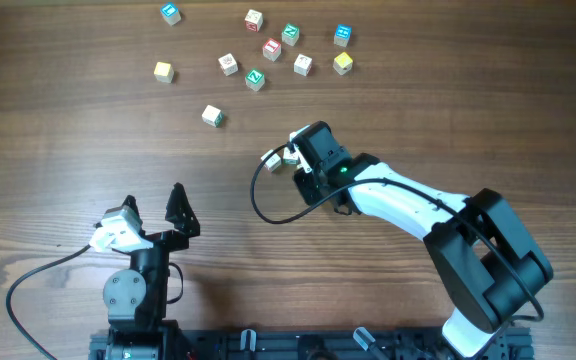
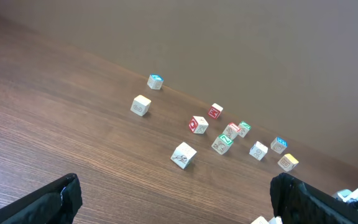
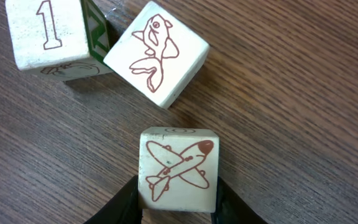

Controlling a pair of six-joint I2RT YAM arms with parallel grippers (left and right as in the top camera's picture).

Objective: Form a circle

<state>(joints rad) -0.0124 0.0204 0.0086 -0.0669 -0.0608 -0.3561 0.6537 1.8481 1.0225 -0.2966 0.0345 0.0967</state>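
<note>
The circle point(image 1: 270, 158) is hard to read from overhead. It shows only as a couple of whitish bits near the middle of the table point(image 1: 88, 120), half covered by the right gripper point(image 3: 178, 211), and how many cubes it has cannot be counted there. The right wrist view shows three cubes close together, not a closed ring. The airplane cube point(image 3: 178, 168) sits at 6 o'clock, its lower edge just inside the frame. The fish cube point(image 3: 157, 53), turned on a slant, sits at 12 o'clock, apart from the airplane cube. The "1" cube point(image 3: 42, 34), at 10 o'clock, has its top cut off. Its green side is mostly in view, at a steep angle beside the fish cube, and the two look to be touching.

The right gripper's jaws are partly closed and clamped on the airplane cube, with a dark finger point(image 3: 126, 205) pressed against each lower side. Only the fingertips show.

The left gripper point(image 1: 153, 197) is at 7 o'clock on the table, well away from everything. Its jaws are spread wide and hold nothing. In its own wrist view only the two dark tips show, at the bottom corners.

The loose cubes point(image 1: 272, 48) lie scattered toward 12 o'clock, well apart from the circle. Their face marks are too small to make out beyond green, red, blue and yellow colouring.
</note>
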